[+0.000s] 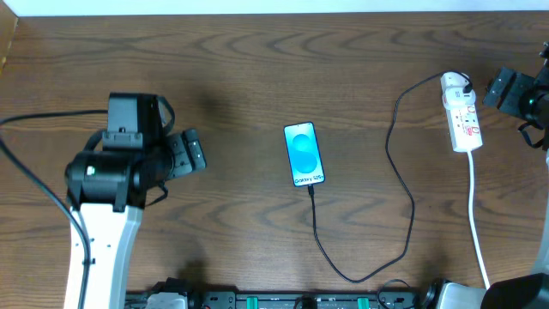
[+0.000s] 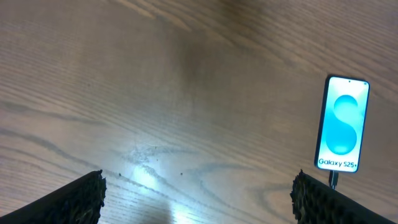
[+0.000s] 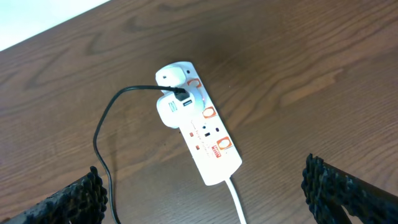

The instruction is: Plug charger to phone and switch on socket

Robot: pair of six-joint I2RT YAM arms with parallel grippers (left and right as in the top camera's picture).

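Note:
The phone [image 1: 304, 154] lies flat mid-table, its blue-cyan screen lit with "Galaxy S25+"; it also shows in the left wrist view [image 2: 341, 124]. The black charger cable [image 1: 399, 180] runs from the phone's near end, loops along the table and reaches the white socket strip [image 1: 461, 112] at the far right. In the right wrist view the cable [image 3: 102, 134] goes into a white adapter on the socket strip [image 3: 202, 127]. My left gripper [image 2: 198, 196] is open and empty, left of the phone. My right gripper [image 3: 205, 193] is open and empty, right of the strip's adapter end.
The strip's white cord [image 1: 479, 219] runs toward the near right table edge. The left arm's body [image 1: 111, 172] stands over the left of the table. The right arm [image 1: 519, 94] sits at the far right edge.

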